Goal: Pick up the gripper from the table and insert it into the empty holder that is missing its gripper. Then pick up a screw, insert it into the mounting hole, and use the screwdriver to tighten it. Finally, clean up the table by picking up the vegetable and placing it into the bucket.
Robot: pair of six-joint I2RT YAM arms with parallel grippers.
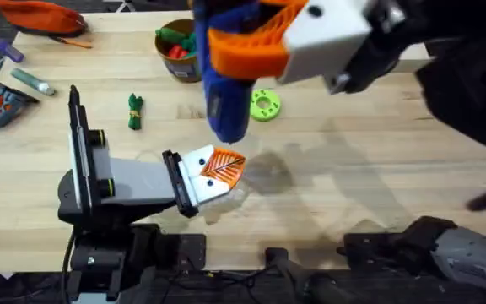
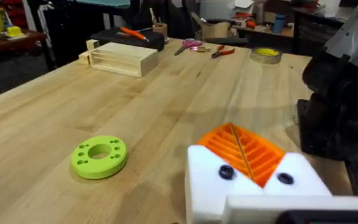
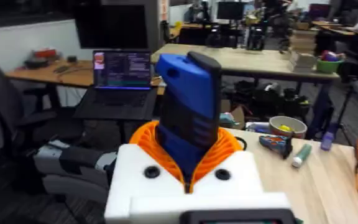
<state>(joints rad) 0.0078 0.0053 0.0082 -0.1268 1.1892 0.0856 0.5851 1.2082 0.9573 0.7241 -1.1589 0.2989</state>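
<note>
My right gripper [image 1: 247, 46] hangs high and close under the overhead camera, shut on the blue screwdriver [image 1: 226, 84], which points down above my left gripper [image 1: 219, 167]. In the right wrist view the screwdriver [image 3: 188, 118] stands clamped between the orange pads [image 3: 225, 149]. My left gripper [image 2: 244, 152] rests low over the table, shut, both white mounts [image 2: 207, 180] bearing orange ribbed pads pressed together. Each mount shows a dark round spot [image 2: 225, 173]; screw or hole, I cannot tell. No loose orange piece lies on the table. The dark green vegetable [image 1: 135, 111] lies left of centre. The bucket [image 1: 178, 52] stands at the back.
A lime-green disc [image 1: 264, 104] lies behind the left gripper. The bucket holds red and green toy pieces [image 1: 174, 42]. An orange pouch [image 1: 40, 15] and small tools [image 1: 30, 81] sit at the far left. A wooden block [image 2: 120, 59] shows in the left wrist view.
</note>
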